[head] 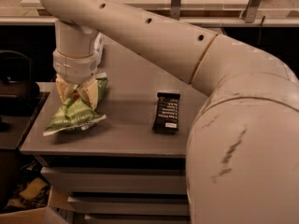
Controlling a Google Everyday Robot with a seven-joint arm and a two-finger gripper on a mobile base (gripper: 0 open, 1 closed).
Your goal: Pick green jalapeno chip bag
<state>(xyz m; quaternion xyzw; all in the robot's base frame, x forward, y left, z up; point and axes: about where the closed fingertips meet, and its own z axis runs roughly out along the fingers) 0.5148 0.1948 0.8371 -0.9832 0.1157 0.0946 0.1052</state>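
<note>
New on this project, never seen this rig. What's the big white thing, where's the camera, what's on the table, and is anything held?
The big white tube is the robot's single arm. There is only one picture, from one camera looking down past the arm's bulky near segment. Where that camera is mounted is not on record. At the arm's tip is the end effector, a two-finger clamp. It is closed on the top of the green chip bag. I cannot tell whether the bag's lower edge touches the grey table. A black snack packet lies flat further right, apart from the bag.
</note>
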